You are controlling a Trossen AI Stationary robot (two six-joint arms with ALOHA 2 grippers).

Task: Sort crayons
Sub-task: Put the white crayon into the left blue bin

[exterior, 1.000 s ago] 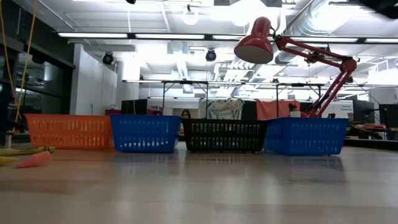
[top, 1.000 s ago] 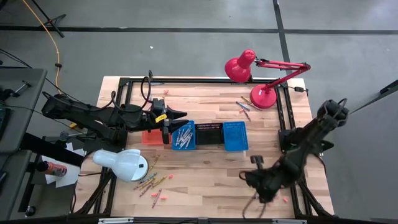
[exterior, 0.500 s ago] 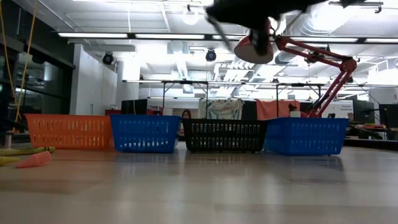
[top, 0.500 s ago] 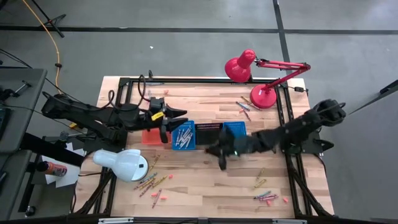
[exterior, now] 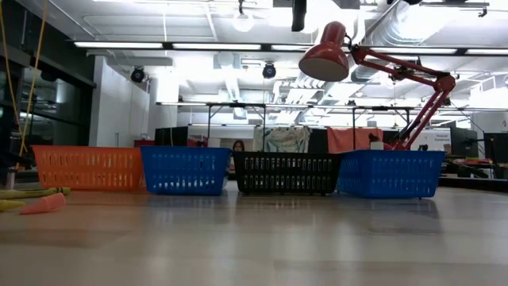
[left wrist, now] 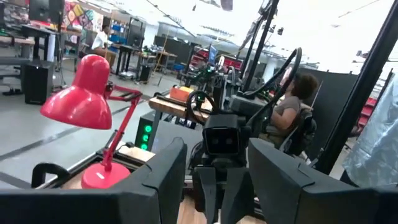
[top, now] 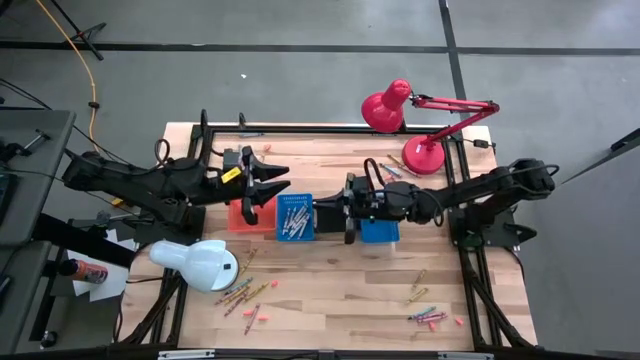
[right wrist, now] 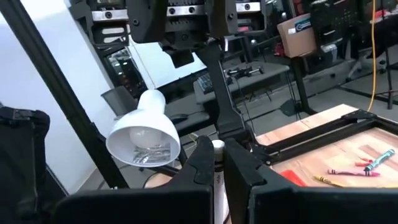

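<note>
From above, the right gripper (top: pixel 347 212) hangs over the black mesh basket (top: pixel 333 213); the left gripper (top: pixel 270 184), fingers spread, hovers by the orange basket (top: pixel 240 221). In the right wrist view, clenched fingers (right wrist: pixel 200 163) pinch a white crayon (right wrist: pixel 217 168), label unreadable.

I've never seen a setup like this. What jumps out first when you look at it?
Two dark arms reach in from both sides and meet over a row of small mesh baskets in the middle of the wooden table. The right gripper, over the black basket, pinches a white crayon; the left gripper hangs open above the orange basket. A bright red desk lamp stands at the far edge, and loose crayons lie scattered in front.
</note>
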